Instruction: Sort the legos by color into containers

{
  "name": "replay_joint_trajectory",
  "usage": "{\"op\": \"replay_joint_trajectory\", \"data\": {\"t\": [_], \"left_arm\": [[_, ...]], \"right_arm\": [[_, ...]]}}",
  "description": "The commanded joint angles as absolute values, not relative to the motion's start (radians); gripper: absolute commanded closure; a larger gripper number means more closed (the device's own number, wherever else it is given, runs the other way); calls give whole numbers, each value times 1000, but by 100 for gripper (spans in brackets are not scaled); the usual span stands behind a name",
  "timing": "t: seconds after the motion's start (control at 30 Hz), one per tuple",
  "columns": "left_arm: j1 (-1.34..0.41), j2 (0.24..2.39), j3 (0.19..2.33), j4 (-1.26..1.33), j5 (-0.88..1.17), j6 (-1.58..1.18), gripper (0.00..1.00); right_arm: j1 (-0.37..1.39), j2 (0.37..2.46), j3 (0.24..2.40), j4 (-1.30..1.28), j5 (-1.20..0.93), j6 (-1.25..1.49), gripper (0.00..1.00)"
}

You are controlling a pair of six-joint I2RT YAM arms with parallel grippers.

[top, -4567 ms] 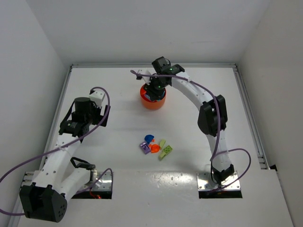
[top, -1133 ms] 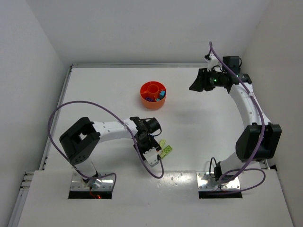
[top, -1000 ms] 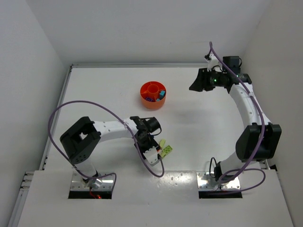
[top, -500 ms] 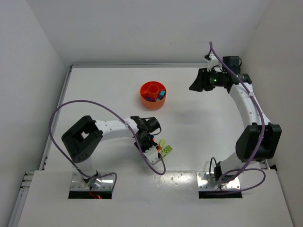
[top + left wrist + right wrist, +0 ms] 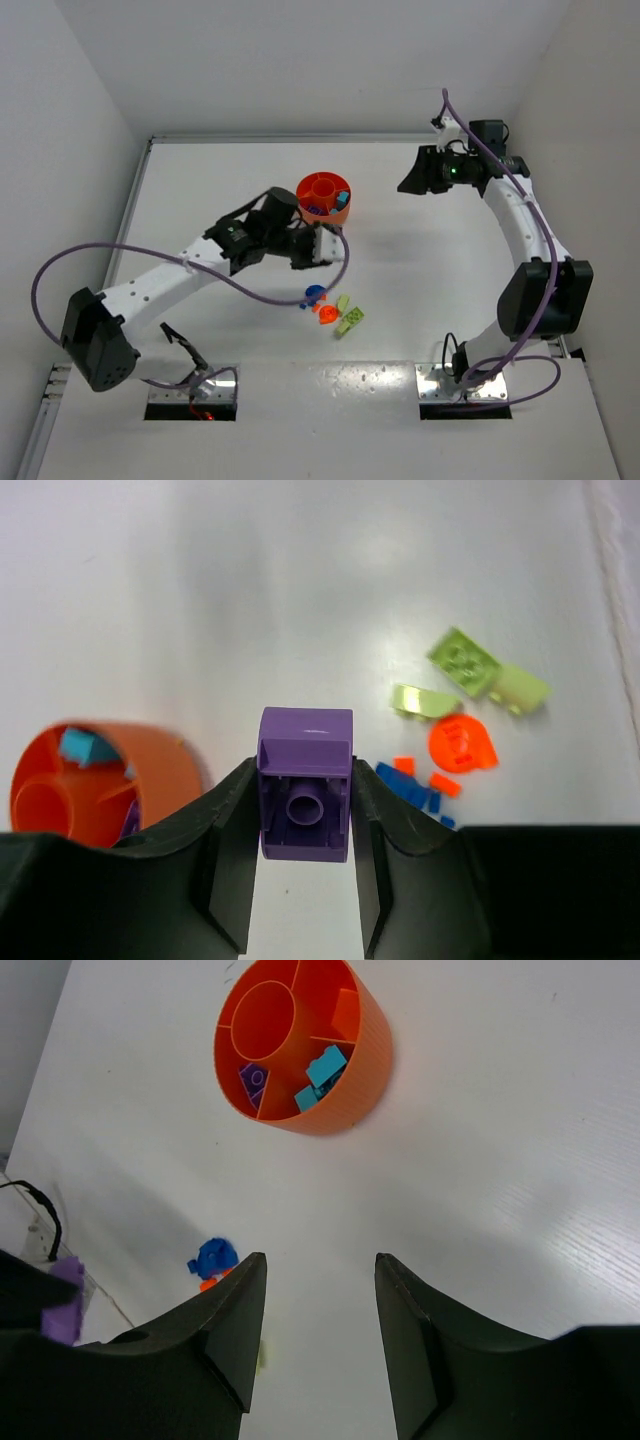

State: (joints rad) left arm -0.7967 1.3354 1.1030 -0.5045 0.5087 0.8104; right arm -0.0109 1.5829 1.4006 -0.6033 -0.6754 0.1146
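**Sorting partly done: one purple brick in carriage, a small heap not yet sorted**

*Top view.* The left tool (image 5: 318,248) hangs above the bench (image 5: 200,180), between the orange tray (image 5: 322,221) and a small heap of loose pieces. The heap shows a blue piece (image 5: 314,293), an orange disc (image 5: 325,312) and yellow-green pieces (image 5: 349,320). The right tool (image 5: 408,183) is held well apart from the tray, off to its right.

*Left wrist view.* The left tool is clenched on a purple brick (image 5: 305,785), gripped by two opposite sides with its hollow underside towards the camera. The tray lies at lower left. The heap lies at right, with three yellow-green pieces, the orange disc, and small orange and blue bits.

*Right wrist view.* The right tool is released, its jaws wide apart with nothing between them. One wedge of the tray holds a purple piece (image 5: 253,1080) and the next holds teal pieces (image 5: 322,1068). The central cup (image 5: 262,1015) is bare.

*Progress.* Purple and teal appear begun, and the carried brick likely belongs with the purple piece. Blue, orange and yellow-green are not yet sorted.
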Motion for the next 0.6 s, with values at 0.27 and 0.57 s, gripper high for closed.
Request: {"op": "replay_joint_trajectory", "data": {"t": [0.27,0.57], "left_arm": [[-412,1400,1087,152,604,-85,78],[-344,1594,1150,366,545,-314,81]], "right_arm": [[-15,1624,1440,-565,-713,138,52],[-15,1666,1460,-574,-713,138,52]]}}
